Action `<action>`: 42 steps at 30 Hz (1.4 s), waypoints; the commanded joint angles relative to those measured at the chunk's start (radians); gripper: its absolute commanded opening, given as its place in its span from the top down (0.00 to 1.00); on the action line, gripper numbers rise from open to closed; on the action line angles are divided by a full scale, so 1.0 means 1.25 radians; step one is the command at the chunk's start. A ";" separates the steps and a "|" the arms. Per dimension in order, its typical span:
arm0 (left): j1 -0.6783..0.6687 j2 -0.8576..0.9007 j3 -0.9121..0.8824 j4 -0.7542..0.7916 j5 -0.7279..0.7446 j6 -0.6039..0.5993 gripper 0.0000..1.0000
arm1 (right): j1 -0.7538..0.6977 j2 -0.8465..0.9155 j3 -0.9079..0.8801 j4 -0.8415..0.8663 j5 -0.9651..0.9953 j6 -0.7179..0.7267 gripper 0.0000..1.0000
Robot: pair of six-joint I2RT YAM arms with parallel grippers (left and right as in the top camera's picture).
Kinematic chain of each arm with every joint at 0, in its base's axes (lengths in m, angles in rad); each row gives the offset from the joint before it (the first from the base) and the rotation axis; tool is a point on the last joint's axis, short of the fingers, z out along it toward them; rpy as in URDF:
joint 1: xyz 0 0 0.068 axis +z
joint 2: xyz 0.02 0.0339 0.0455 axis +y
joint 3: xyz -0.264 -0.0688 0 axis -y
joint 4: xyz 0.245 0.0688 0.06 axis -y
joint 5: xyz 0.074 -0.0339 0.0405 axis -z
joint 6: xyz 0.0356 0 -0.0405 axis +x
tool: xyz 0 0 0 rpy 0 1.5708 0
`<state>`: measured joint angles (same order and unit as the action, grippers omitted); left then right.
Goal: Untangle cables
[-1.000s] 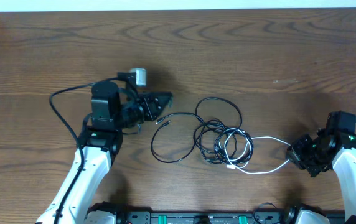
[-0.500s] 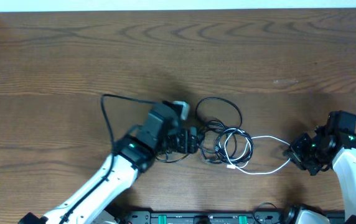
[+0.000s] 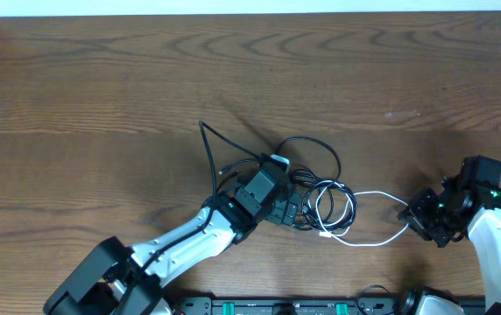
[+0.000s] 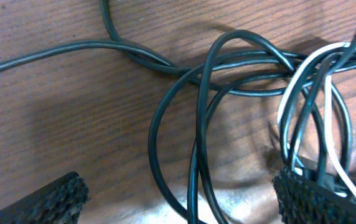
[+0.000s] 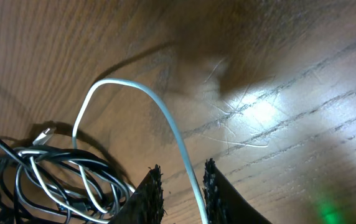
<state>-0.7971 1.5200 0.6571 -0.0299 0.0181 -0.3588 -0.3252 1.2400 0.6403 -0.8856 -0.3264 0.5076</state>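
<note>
The cables lie in a tangle at mid-table: black loops coiled with a white cord. A white loop runs right from the tangle. My left gripper hovers low over the tangle's left side, open wide. Black strands pass between its fingers without being pinched; the left gripper holds nothing. My right gripper sits at the white loop's far end. In the right wrist view the white cord runs between the jaws of the right gripper, which stand slightly apart with a gap beside it.
A white plug end lies by the tangle. A thick black wire of the left arm arches over the wooden table. The table's far edge runs along the top.
My left arm swung right from the table's left side onto the tangle, and its jaws opened wide. The right jaws eased apart slightly around the white cord; that arm stayed put.
</note>
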 commanded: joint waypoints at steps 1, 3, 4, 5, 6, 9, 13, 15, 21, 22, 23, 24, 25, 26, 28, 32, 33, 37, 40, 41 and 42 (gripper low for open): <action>-0.003 0.006 0.007 0.013 -0.003 0.019 0.02 | -0.005 -0.010 0.004 -0.003 -0.007 -0.015 0.79; -0.006 0.006 0.007 0.025 0.016 0.021 0.01 | -0.005 -0.010 0.004 -0.005 -0.007 -0.016 0.79; -0.008 0.007 0.007 0.033 0.022 0.020 0.01 | -0.005 -0.010 0.004 -0.007 -0.007 -0.016 0.79; -0.012 0.008 0.007 0.042 0.021 0.020 0.01 | -0.005 -0.010 0.004 -0.007 -0.007 -0.016 0.79; -0.022 0.011 0.007 0.061 0.021 0.020 0.00 | -0.005 -0.010 0.004 -0.007 -0.007 -0.016 0.79; -0.043 0.033 0.007 0.091 0.021 0.020 0.00 | -0.005 -0.010 0.004 -0.010 -0.007 -0.016 0.78; -0.057 0.092 0.007 0.118 0.012 0.020 0.00 | -0.005 -0.010 0.004 -0.013 -0.007 -0.016 0.78; -0.056 0.119 0.007 0.125 0.003 0.020 0.03 | -0.005 -0.010 0.004 -0.013 -0.006 -0.016 0.78; -0.056 0.122 0.007 0.152 -0.097 0.020 0.73 | -0.005 -0.010 0.004 -0.021 -0.007 -0.016 0.78; -0.055 0.122 0.007 0.152 -0.118 0.018 0.86 | -0.005 -0.010 0.004 -0.027 -0.007 -0.017 0.78; -0.055 0.122 0.007 0.152 -0.143 0.010 0.92 | -0.005 -0.010 0.004 -0.031 -0.008 -0.027 0.78; -0.055 0.122 0.007 0.152 -0.175 -0.007 0.92 | -0.005 -0.010 0.004 -0.034 -0.008 -0.038 0.78; -0.055 0.117 0.008 0.153 -0.237 -0.041 0.92 | -0.005 -0.010 0.004 -0.042 -0.008 -0.058 0.79; -0.054 0.111 0.009 0.153 -0.274 -0.056 0.92 | -0.005 -0.010 0.004 -0.047 -0.008 -0.071 0.80; -0.053 0.091 0.009 0.151 -0.319 -0.059 0.93 | -0.005 -0.010 0.004 -0.052 -0.008 -0.096 0.80; -0.049 0.017 0.009 0.111 -0.396 -0.081 0.92 | -0.006 -0.010 0.004 -0.051 -0.007 -0.113 0.79; -0.047 -0.004 0.009 0.098 -0.411 -0.091 0.93 | -0.005 -0.010 0.004 -0.048 -0.007 -0.113 0.78; -0.040 -0.103 0.009 0.052 -0.413 -0.097 0.92 | -0.006 -0.010 0.004 -0.032 -0.039 -0.111 0.75; -0.040 -0.163 0.009 0.017 -0.359 -0.097 0.93 | -0.005 -0.010 0.004 -0.015 -0.198 -0.186 0.72; -0.040 -0.180 0.009 0.006 -0.336 -0.097 0.93 | -0.005 -0.010 0.004 -0.009 -0.279 -0.238 0.68; -0.040 -0.193 0.009 -0.001 -0.318 -0.097 0.92 | -0.005 -0.010 0.004 -0.005 -0.391 -0.313 0.63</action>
<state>-0.8509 1.3312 0.6624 -0.0093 -0.4236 -0.4648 -0.3252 1.2396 0.6403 -0.9035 -0.4747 0.3233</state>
